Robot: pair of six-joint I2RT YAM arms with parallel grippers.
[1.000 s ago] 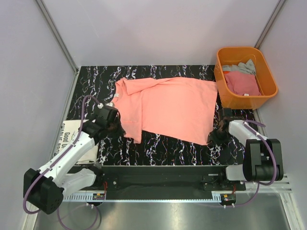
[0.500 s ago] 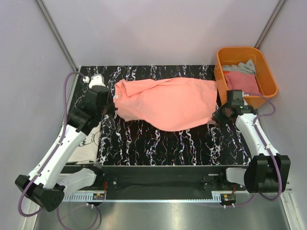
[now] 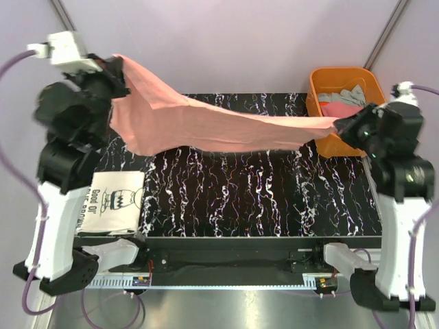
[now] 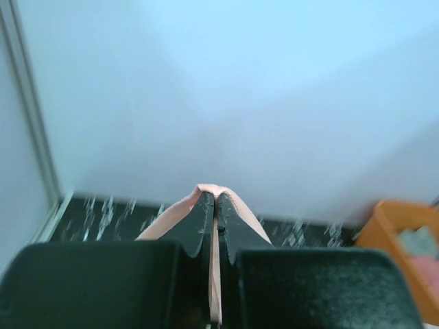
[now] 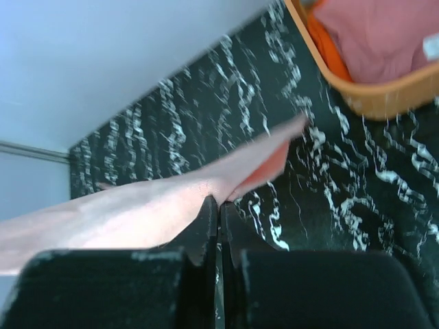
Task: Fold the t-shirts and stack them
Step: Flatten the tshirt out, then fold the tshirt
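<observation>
A salmon-pink t-shirt [image 3: 206, 123] hangs stretched in the air above the black marbled table [image 3: 260, 199]. High at the left, my left gripper [image 3: 116, 72] is shut on one end of it; cloth [image 4: 214, 274] shows pinched between its fingers, and the gripper [image 4: 215, 197] points at the back wall. At the right, my right gripper [image 3: 341, 125] is shut on the other end; the shirt [image 5: 137, 216] runs leftward from its closed tips [image 5: 219, 202]. A folded white t-shirt with black lettering [image 3: 113, 202] lies at the table's left edge.
An orange tub [image 3: 329, 140] stands at the back right with pink [image 3: 339, 110] and grey [image 3: 351, 92] shirts in it; the right wrist view shows its rim [image 5: 384, 103]. Pale walls close in the back and sides.
Both arms have risen steeply from the table, lifting the salmon-pink shirt off the surface and pulling it taut between them. The white lettered shirt at the left is now uncovered.
</observation>
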